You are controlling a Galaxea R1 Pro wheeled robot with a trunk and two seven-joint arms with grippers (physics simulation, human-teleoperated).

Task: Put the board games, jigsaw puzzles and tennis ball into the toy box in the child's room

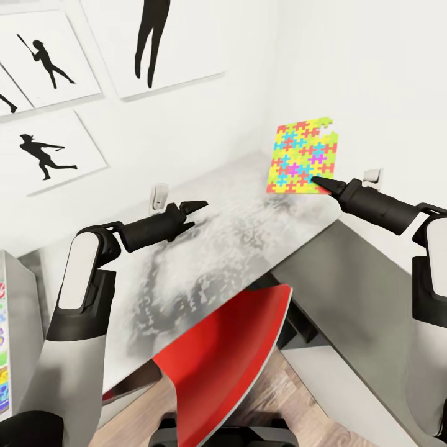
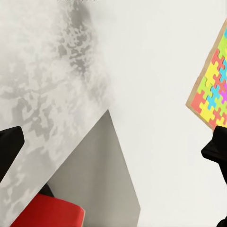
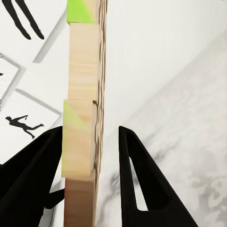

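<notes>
- Working along the table [image 1: 205, 248], I see only part of the toy box at the left edge, so I'd turn the trunk slowly until it shows fully before swinging the load anywhere.
- I have the jigsaw puzzle [image 1: 303, 159] lifted above the far end of that top, standing on edge near the wall.
- My right gripper [image 1: 323, 184] pinches its lower corner; the wrist view shows the mat's edge between the fingers [image 3: 130, 179], a thin hold, so no quick wrist rolls.
- My left gripper [image 1: 191, 210] hangs spread and idle.
</notes>
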